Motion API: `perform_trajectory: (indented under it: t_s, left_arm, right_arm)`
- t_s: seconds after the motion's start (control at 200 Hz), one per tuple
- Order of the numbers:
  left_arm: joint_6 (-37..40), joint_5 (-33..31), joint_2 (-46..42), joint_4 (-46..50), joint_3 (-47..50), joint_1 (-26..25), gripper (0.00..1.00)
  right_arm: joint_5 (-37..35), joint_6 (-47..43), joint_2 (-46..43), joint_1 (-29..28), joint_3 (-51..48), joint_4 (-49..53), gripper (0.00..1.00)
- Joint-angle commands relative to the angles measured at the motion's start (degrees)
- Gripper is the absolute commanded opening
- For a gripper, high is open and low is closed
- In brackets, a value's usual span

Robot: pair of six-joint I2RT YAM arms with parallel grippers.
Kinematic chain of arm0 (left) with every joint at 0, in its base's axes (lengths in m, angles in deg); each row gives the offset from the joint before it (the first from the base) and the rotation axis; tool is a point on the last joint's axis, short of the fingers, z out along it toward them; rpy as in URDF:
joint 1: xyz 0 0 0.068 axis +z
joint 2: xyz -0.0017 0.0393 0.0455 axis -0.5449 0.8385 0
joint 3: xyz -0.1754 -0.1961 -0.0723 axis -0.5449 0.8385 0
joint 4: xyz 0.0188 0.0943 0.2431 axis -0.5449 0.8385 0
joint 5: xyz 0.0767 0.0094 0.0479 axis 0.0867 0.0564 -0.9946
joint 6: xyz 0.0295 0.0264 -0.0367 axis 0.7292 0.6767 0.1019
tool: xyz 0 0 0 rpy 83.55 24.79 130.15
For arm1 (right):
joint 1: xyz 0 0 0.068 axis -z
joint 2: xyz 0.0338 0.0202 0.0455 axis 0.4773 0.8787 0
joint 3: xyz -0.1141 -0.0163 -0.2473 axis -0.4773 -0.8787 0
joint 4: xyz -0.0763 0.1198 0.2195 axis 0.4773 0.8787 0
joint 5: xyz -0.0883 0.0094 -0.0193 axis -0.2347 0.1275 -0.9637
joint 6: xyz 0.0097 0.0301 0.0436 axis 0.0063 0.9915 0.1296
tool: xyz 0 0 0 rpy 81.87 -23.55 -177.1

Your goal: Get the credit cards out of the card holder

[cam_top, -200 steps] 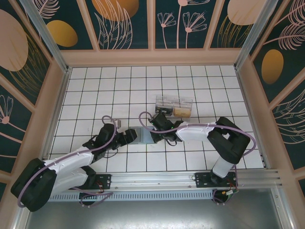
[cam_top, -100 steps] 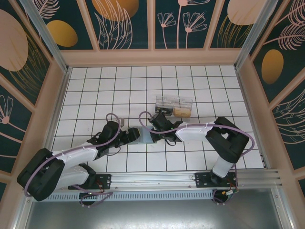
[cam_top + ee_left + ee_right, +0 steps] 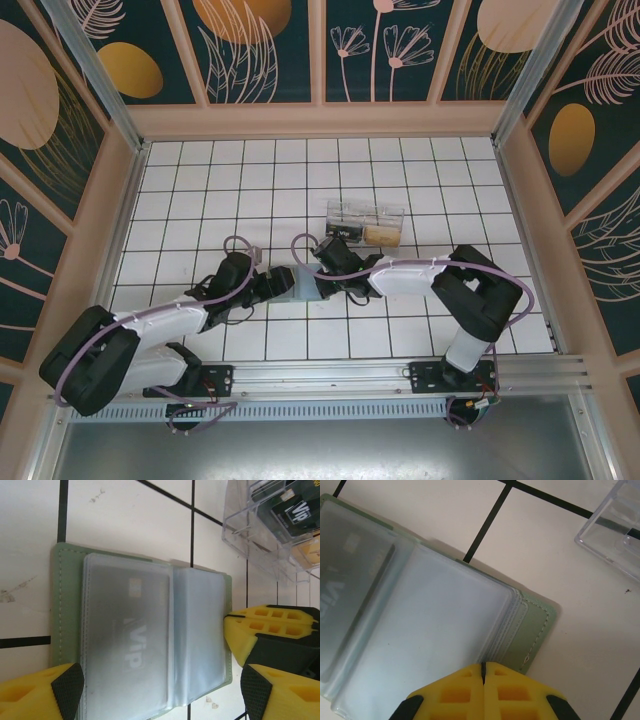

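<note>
The card holder lies open on the tiles between my two grippers, a grey-green wallet with clear plastic sleeves. A grey credit card marked VIP sits inside the left sleeve, also visible in the right wrist view. My left gripper is open, its fingers straddling the holder's width just above it. My right gripper is shut, with its yellow tips resting against the holder's green edge on the opposite side. From above, the left gripper and right gripper flank the holder closely.
A clear plastic box with cards inside stands just behind the holder, close to the right gripper; it also shows in the left wrist view and the right wrist view. Wooden walls enclose the white tiled floor.
My left arm has slid slightly right, keeping its open gripper over the card holder. The right gripper has stayed shut in place at the holder's edge.
</note>
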Motion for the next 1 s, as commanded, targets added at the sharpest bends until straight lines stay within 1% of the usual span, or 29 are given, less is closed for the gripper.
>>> perform_trajectory:
  t_s: [0.0, 0.17, 0.405, 0.661, 0.996]
  left_arm:
    - [1.0, 0.6, 1.5, -0.1, -1.3, -0.1, 0.84]
    - [0.7, 3.8, 2.6, -3.8, -1.2, -0.1, 0.84]
    - [0.2, 7.2, 1.8, -7.0, -0.9, 0.0, 0.85]
    - [0.2, 7.7, 1.4, -7.8, -0.5, -0.1, 0.88]
    - [-1.0, 11.8, 2.6, -13.9, -2.0, -0.1, 0.89]
  right_arm:
    - [0.1, 0.5, 2.2, -0.5, -0.3, 0.6, 0.04]
    - [0.1, 0.6, 2.3, -0.4, -0.2, 0.7, 0.04]
    - [0.3, 0.7, 2.6, -0.5, -0.5, 0.7, 0.04]
    - [0.3, 0.7, 2.7, -0.5, -0.4, 0.6, 0.04]
    - [-0.7, 1.3, 2.3, -0.4, -0.9, 0.4, 0.04]
